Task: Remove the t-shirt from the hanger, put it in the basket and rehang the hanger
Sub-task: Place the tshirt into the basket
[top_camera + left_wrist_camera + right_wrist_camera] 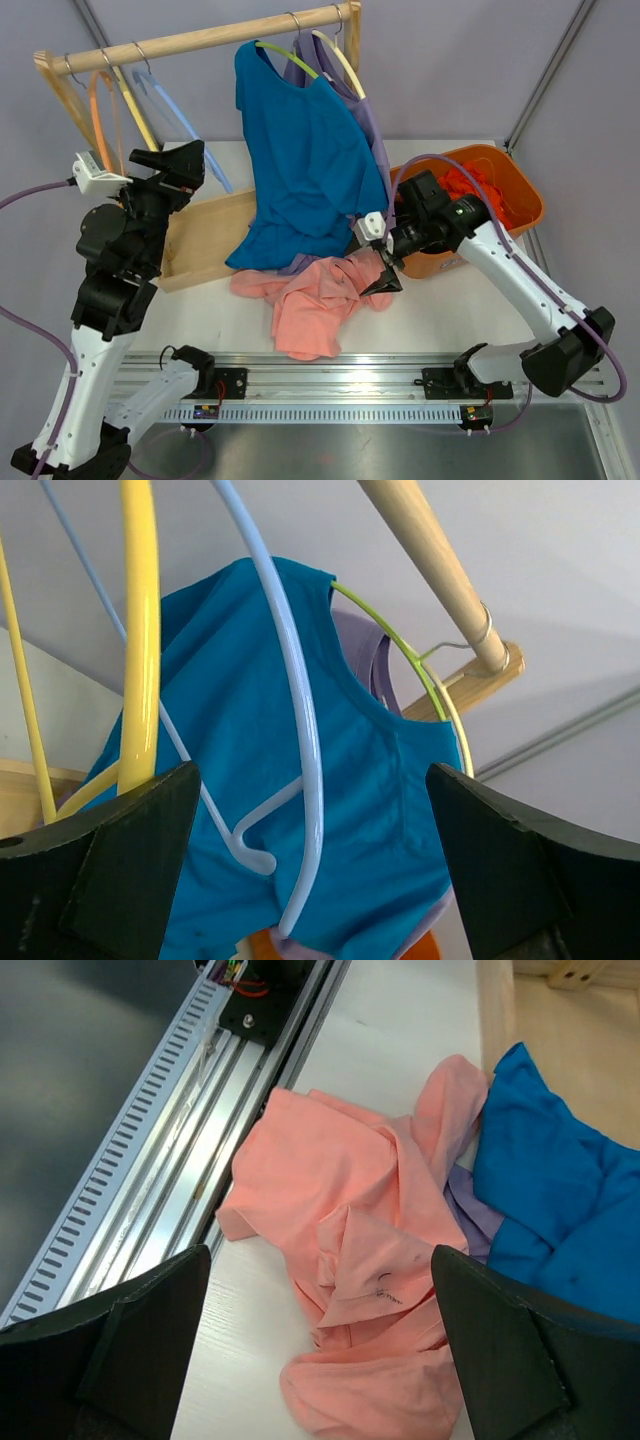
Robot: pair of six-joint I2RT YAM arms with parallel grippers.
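Left pincer (170,160) and right pincer (385,275) stand wide, empty — the left, 9 o'clock of the t-shirt (310,160), may hook neighbouring hangers (140,630).

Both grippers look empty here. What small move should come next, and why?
Probably lower the right gripper to the pink shirt and grasp it. The blue t-shirt on the green hanger hangs on the rod straight ahead of the open, empty left gripper, past the bare hangers. The right gripper, also open, hovers over the pink shirt lying on the table.
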